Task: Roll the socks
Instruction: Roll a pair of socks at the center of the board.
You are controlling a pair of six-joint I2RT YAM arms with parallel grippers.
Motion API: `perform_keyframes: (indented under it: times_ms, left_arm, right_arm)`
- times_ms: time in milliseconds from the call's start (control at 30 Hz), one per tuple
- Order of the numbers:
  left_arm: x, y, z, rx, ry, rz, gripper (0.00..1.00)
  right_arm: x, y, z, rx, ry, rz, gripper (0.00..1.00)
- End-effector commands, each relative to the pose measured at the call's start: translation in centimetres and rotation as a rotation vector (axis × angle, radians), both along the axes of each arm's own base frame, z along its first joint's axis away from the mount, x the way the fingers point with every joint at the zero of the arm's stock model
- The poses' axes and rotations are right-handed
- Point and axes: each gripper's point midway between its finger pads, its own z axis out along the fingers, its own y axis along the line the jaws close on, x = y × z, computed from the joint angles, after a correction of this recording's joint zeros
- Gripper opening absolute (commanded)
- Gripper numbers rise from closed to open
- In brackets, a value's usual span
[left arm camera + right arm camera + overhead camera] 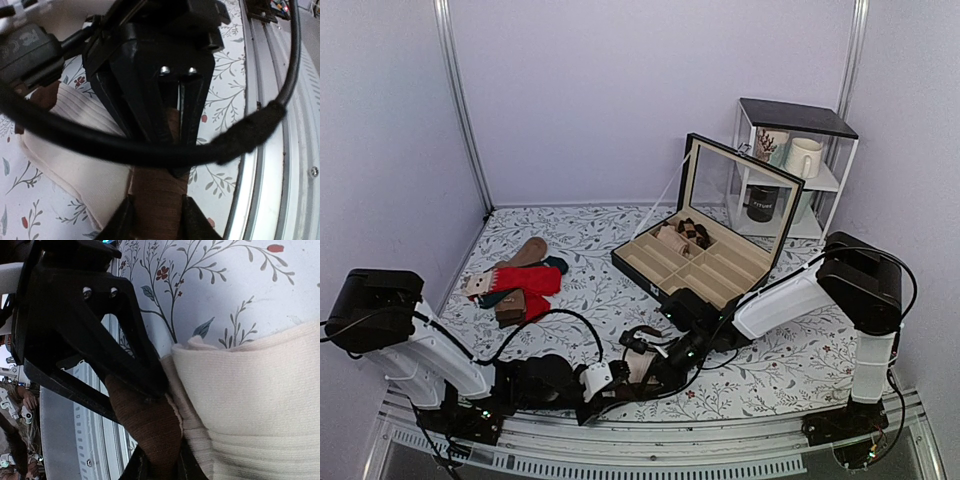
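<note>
Left wrist view: my left gripper (157, 220) clamps a brown band of the cream-and-brown knit socks (75, 160) lying on the flowered table (227, 100); my right gripper (160, 470) pinches it too. A thick black cable (100, 141) crosses in front.

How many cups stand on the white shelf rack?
4: a white mug and a patterned cup on the middle shelf, a black cup and a pale green cup below; the case lid may hide more.

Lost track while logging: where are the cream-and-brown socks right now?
Top view: the socks lie at the near table edge, centre, between the left gripper and right gripper, in front of the open case.
</note>
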Motion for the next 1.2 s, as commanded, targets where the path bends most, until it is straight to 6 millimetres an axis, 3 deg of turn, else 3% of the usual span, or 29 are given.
perform_keyframes:
  times_ms: [0, 200, 400, 500, 633, 733, 800, 933, 1167]
  left_arm:
    - [-0.5, -1.1, 0.7, -0.039, 0.013, -0.028, 0.24]
    - [-0.8, -0.8, -0.6, -0.004, 0.045, -0.026, 0.00]
    - [-0.4, -0.2, -2.4, 0.056, 0.129, 0.019, 0.00]
    - [-0.2, 1.1, -3.5, 0.082, 0.220, 0.071, 0.00]
    - [-0.4, 2.9, -5.0, 0.117, 0.326, 0.121, 0.00]
    - [-1.1, 3.6, -5.9, 0.135, 0.432, 0.135, 0.00]
    - [-1.3, 3.9, -6.5, 0.151, 0.494, 0.145, 0.00]
    - [-2.2, 4.3, -7.5, 0.188, 0.595, 0.154, 0.00]
    - [-3.1, 5.1, -8.9, 0.216, 0.700, 0.172, 0.00]
  right_arm:
    - [-2.4, -5.5, -6.8, -0.310, 0.091, -0.025, 0.16]
    - [-2.3, -5.3, -6.8, -0.308, 0.092, -0.026, 0.16]
    - [-1.2, -4.2, -5.2, -0.256, 0.030, -0.044, 0.27]
    - [1.3, -3.2, -2.2, -0.167, -0.135, -0.109, 0.40]
    - [3.4, -2.7, 4.7, 0.065, -0.370, -0.170, 0.45]
    - [3.1, -3.1, 8.7, 0.250, -0.582, -0.144, 0.52]
    - [2.4, -3.8, 9.8, 0.343, -0.691, -0.106, 0.55]
    - [1.6, -3.8, 10.0, 0.413, -0.792, -0.041, 0.56]
    - [0.6, -1.9, 6.6, 0.374, -0.852, 0.059, 0.57]
